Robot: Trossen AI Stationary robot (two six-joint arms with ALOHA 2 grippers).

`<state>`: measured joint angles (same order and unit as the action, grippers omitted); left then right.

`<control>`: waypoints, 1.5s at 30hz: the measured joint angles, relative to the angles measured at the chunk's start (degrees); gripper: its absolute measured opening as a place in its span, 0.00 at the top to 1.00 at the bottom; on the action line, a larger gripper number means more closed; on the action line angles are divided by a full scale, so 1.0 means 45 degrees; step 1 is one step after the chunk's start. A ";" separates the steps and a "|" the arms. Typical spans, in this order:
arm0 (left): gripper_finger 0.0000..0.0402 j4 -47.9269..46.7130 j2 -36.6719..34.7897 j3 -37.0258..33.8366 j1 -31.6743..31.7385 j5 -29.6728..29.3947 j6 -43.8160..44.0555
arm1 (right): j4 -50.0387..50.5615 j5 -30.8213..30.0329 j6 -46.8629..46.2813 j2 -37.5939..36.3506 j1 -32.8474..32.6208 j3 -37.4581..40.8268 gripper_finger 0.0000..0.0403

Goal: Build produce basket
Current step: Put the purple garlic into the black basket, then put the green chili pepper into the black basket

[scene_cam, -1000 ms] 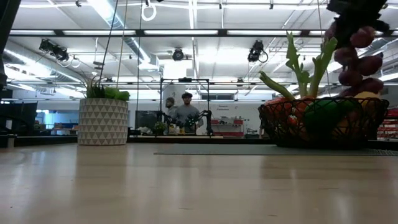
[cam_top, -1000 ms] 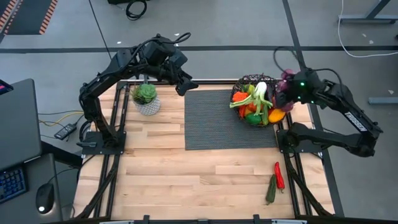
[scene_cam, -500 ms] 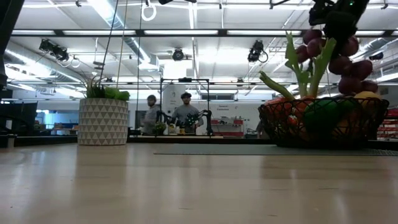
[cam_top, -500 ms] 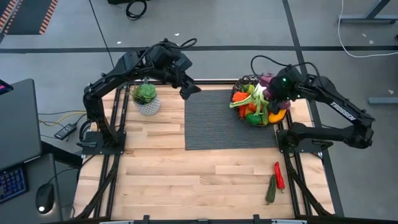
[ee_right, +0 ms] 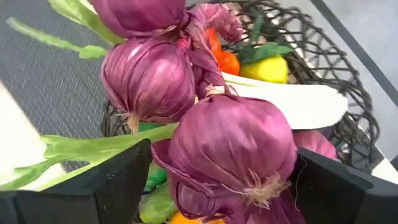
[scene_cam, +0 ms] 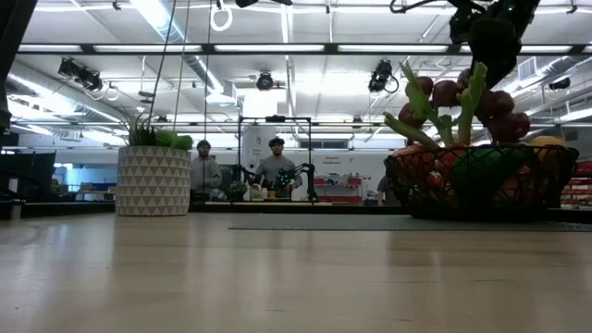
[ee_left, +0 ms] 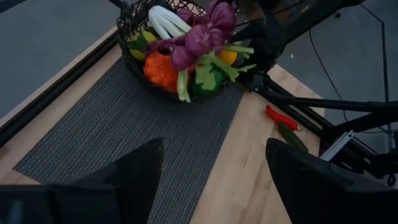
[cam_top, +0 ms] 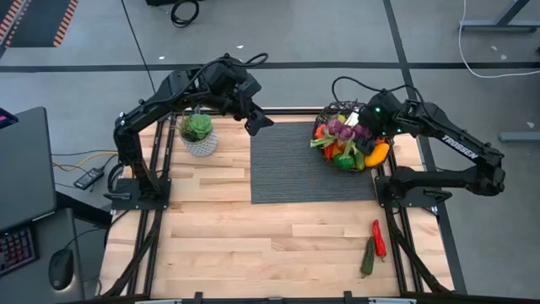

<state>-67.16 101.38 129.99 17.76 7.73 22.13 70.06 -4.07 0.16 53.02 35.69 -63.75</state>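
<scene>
Atop the grey mat's far right corner, the basket [cam_top: 348, 135] brims with produce [cam_top: 344, 145]; the right pincer [cam_top: 364, 127] stands wide over the purple string [ee_right: 205, 124], apparently just released. Two chillies [cam_top: 374, 245] remain on the worktop [cam_top: 253, 245]. The left pincer [cam_top: 261, 123] hovers, open and empty.

I see the basket [cam_top: 337, 114], dark open-weave wire, sitting at the far right corner of the grey mat; it is heaped with produce [cam_top: 344, 143]; a string of purple bulbs [cam_top: 344, 128] lies draped over the top, beside a white-stemmed leek [ee_left: 166, 22]; orange, yellow and green pieces show beneath; a red chilli [cam_top: 379, 238] and a green one [cam_top: 369, 257] lie on bare wood, well apart from it.
</scene>
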 joint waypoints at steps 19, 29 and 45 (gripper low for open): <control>0.28 -0.0146 -0.0005 0.0000 0.0000 -0.0092 0.0958 | -0.0031 0.1658 -0.4881 -0.2279 -0.0084 -0.0005 0.05; 0.28 -0.0602 -0.0005 0.0000 -0.0464 -0.0095 0.1215 | 0.1627 0.3834 -0.6896 -0.3123 -0.0086 -0.0005 0.06; 0.28 -0.0612 -0.0005 0.0000 -0.1248 -0.0498 0.1705 | 0.2362 0.4795 -0.7582 -0.3294 -0.0089 -0.0005 0.07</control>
<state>-69.91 101.36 129.99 12.14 5.49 29.80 80.69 17.51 -33.96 38.20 35.29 -63.77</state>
